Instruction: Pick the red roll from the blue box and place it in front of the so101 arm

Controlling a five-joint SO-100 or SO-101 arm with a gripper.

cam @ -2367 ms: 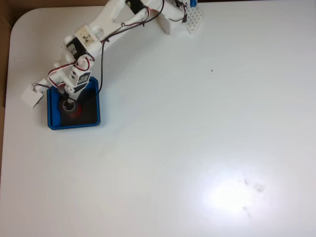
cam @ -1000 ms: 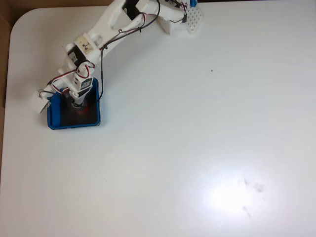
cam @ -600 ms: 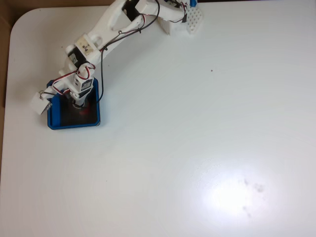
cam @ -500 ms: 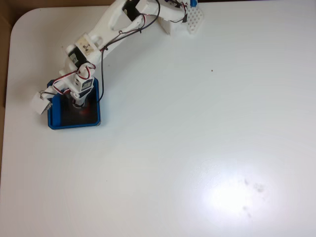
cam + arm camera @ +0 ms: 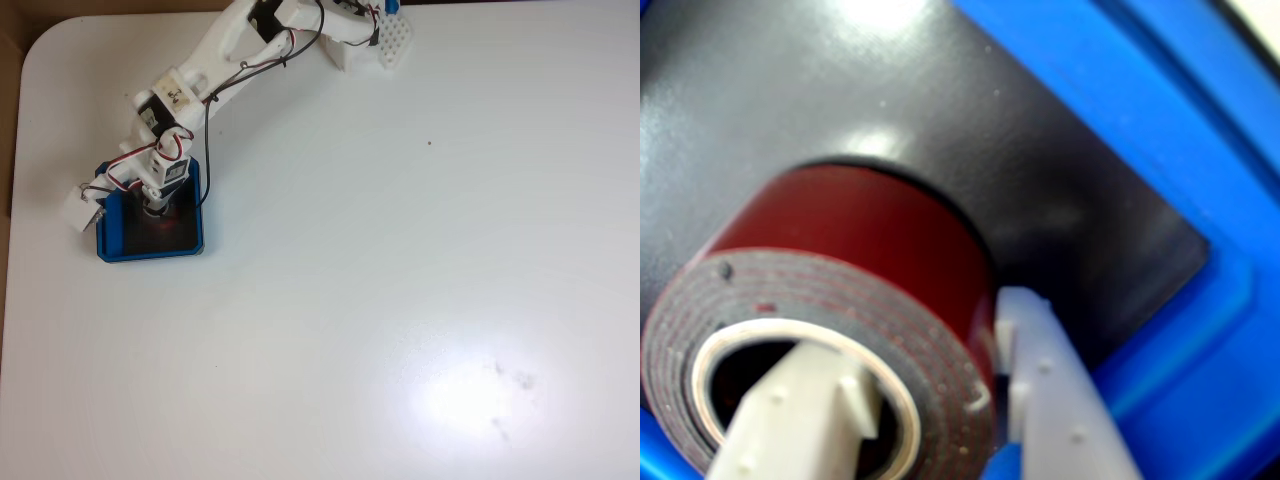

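**Gripper pinching the roll's wall inside the box**

In the fixed view the so101 arm (image 5: 205,70) reaches down-left from its base into the blue box (image 5: 112,247). In the wrist view the gripper (image 5: 930,395) has 1 finger inside the red roll (image 5: 855,255)'s hole and 1 against its outer side, nearly closed on its wall. The roll sits on the box's black pad (image 5: 890,110).

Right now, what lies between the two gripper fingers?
In the wrist view, the wall of the red roll: one finger is in its hole, the other outside.
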